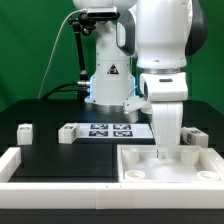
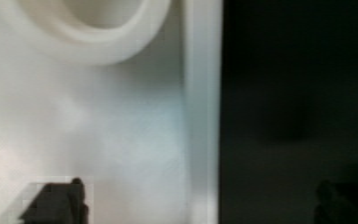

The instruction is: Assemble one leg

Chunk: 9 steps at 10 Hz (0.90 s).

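My gripper (image 1: 164, 152) reaches straight down over the far rim of the large white tray-like piece (image 1: 140, 160). In the wrist view the gripper (image 2: 199, 200) is open: two dark fingertips (image 2: 55, 202) stand wide apart with nothing between them. Under them lie the tray's white surface (image 2: 105, 120), its straight edge and the black table. A round socket (image 2: 105, 25) of the tray shows ahead. Small white legs lie on the black table: one at the exterior view's far left (image 1: 24, 131), one by the marker board (image 1: 67, 133), one just right of the gripper (image 1: 195, 137).
The marker board (image 1: 108, 130) lies in the middle of the table in front of the robot base. A white raised wall (image 1: 12, 162) runs along the exterior view's left and front edge. The tray has round sockets at its near corners (image 1: 130, 173).
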{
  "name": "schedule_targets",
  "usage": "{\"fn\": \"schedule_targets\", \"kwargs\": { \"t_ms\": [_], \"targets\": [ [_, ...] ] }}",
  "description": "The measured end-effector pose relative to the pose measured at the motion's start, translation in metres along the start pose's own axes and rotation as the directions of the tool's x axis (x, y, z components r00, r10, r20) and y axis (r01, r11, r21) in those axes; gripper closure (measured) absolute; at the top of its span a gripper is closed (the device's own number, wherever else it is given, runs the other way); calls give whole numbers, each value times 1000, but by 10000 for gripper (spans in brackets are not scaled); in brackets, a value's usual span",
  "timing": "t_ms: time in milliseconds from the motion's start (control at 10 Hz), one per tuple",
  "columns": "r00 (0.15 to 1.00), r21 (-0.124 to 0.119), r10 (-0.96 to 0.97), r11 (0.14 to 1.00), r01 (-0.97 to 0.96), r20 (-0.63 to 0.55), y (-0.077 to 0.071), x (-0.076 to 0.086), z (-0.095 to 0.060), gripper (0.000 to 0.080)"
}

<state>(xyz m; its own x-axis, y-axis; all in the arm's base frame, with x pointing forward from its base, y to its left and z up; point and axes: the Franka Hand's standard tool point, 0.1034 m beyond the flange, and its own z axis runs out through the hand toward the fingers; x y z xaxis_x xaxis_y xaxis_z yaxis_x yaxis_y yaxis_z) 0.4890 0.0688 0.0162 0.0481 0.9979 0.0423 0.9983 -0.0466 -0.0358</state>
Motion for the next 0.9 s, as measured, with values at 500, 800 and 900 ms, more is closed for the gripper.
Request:
{"fn": "schedule_targets", "kwargs": {
  "t_ms": [500, 800, 900],
  "targets": [
    [991, -55, 131, 990, -131, 1, -16, 27, -43, 150],
    [985, -55, 174, 983, -173, -1, -16, 26, -44, 150],
    [968, -54, 252, 966, -252, -6, -16, 26, -44, 150]
  ]
}}
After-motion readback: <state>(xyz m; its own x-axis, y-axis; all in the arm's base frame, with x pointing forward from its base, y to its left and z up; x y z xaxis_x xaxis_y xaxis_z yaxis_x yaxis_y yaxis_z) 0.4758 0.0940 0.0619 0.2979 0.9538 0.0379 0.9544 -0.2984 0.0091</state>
